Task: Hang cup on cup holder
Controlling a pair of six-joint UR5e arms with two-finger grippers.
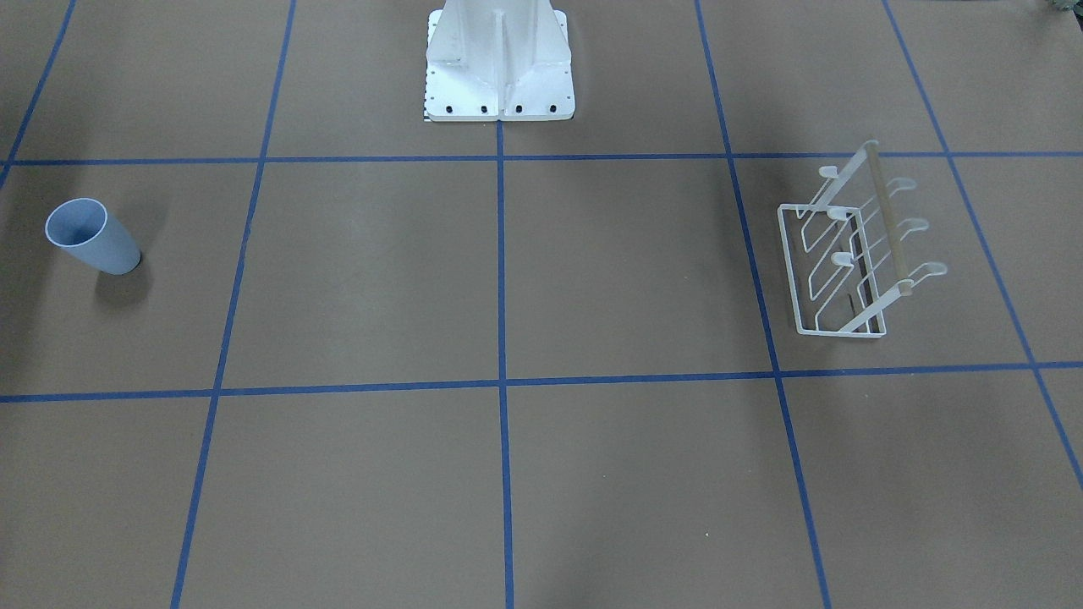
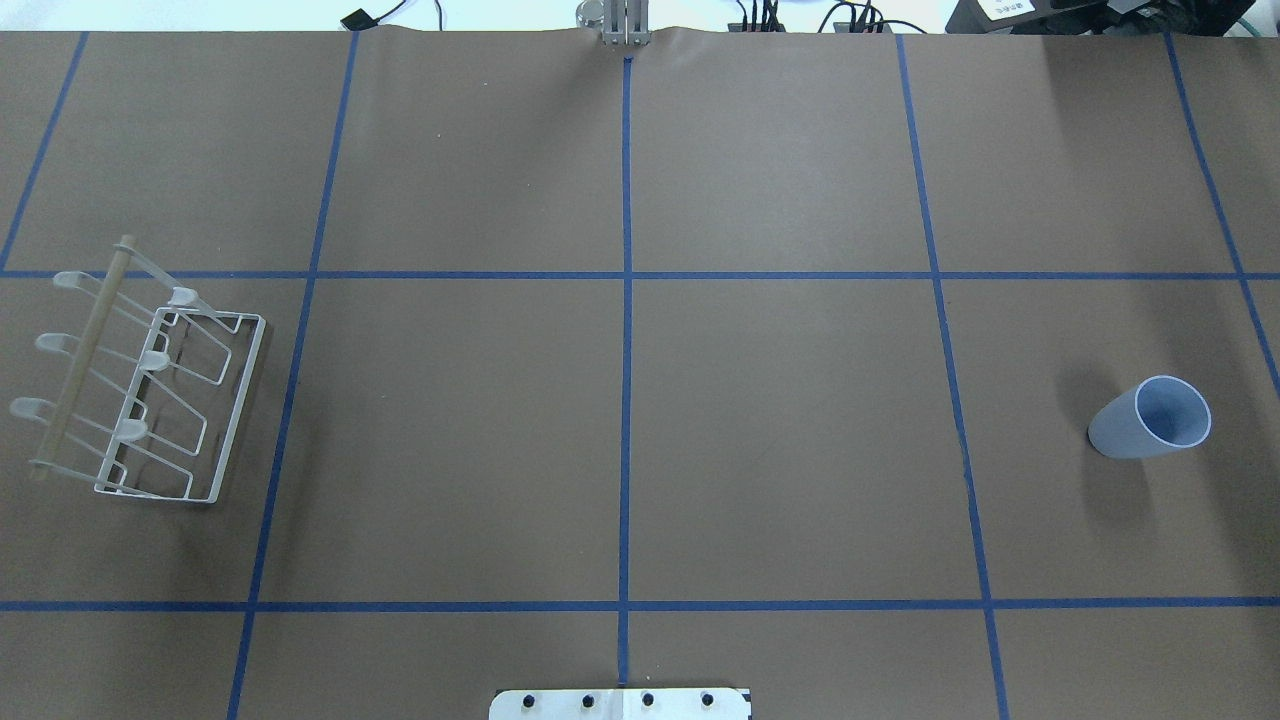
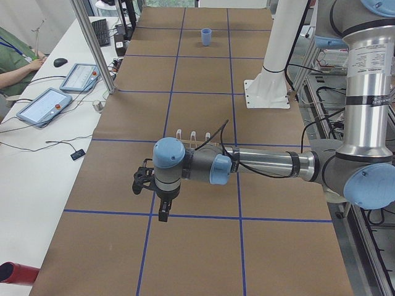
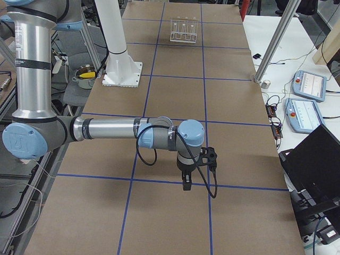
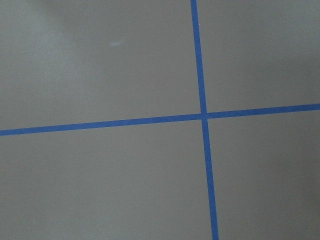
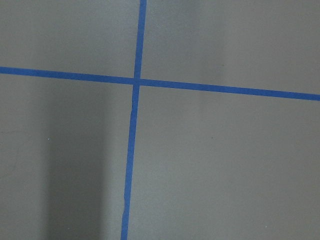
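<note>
The pale blue cup [image 1: 91, 237] stands upright, mouth up, on the table's right side [image 2: 1148, 418] and shows small at the far end in the exterior left view [image 3: 206, 37]. The white wire cup holder [image 1: 846, 254] stands on the table's left side [image 2: 150, 380], its prongs empty; it also shows far off in the exterior right view [image 4: 184, 30]. My left gripper [image 3: 162, 213] hangs above the table near the holder. My right gripper [image 4: 186, 183] hangs above the table's right part. Both show only in the side views, so I cannot tell whether they are open or shut.
The white bolted pedestal [image 1: 499, 63] stands at the robot's edge, mid-table [image 2: 620, 703]. Blue tape lines [image 2: 626, 400] grid the brown surface. Tablets [image 3: 46, 105] and a seated person [image 3: 12, 61] are beyond the operators' edge. A laptop [image 4: 313, 159] sits there too.
</note>
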